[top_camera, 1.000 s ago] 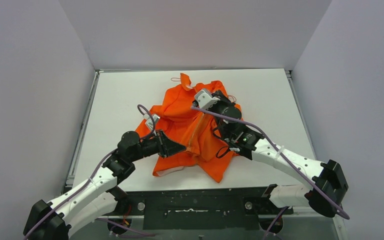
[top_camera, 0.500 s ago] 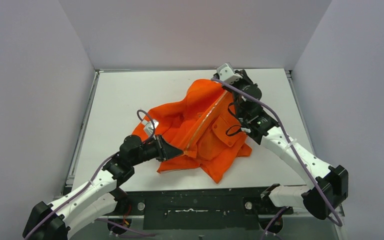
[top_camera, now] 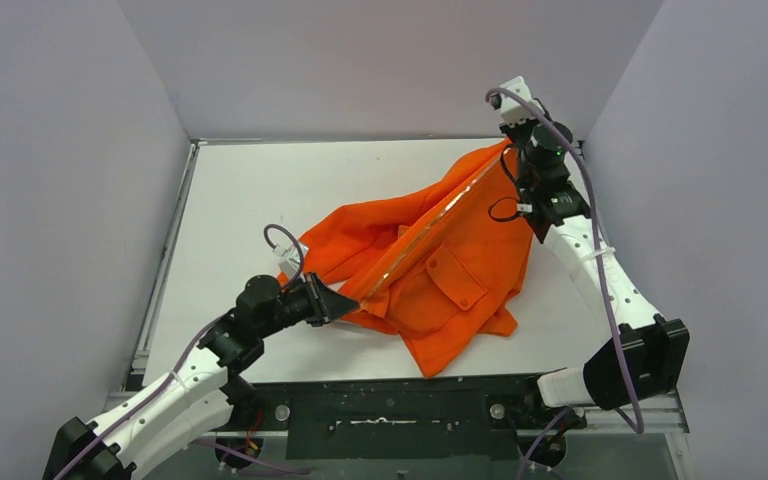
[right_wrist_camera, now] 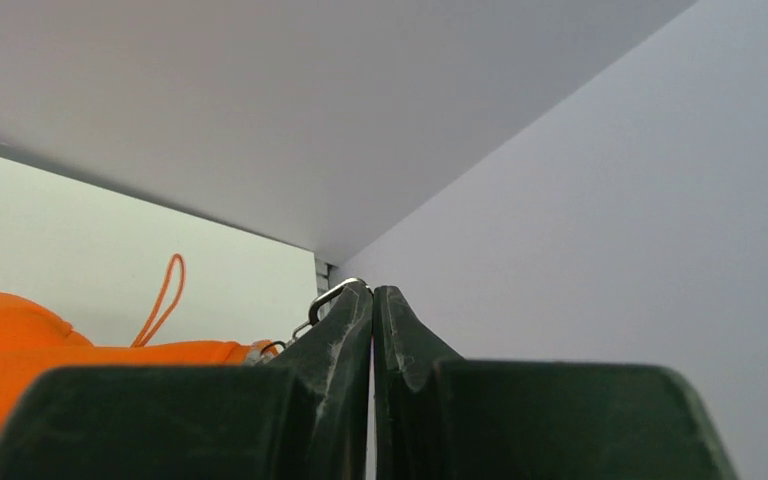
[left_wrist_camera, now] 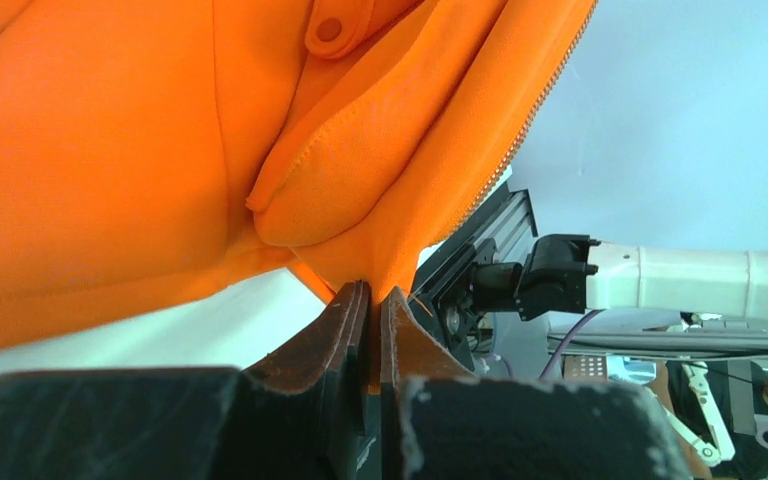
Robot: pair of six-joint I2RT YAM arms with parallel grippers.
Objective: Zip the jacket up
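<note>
holding jacket (top_camera: 450, 275) taut: left tool (top_camera: 346, 300), right tool (top_camera: 508, 150)

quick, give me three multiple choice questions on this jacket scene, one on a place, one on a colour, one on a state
1. Where over the table do the right jaws hold the jacket?
A. near the far right corner
B. near left corner
C. the middle

2. What colour is the jacket?
A. blue
B. orange
C. grey

3. The left jaws are:
A. wide open
B. out of view
C. shut on the jacket's lower edge

Answers:
1 A, the top view shows them up by that corner.
2 B, the fabric is bright orange in every view.
3 C, the left wrist view shows orange fabric pinched between them.
</note>
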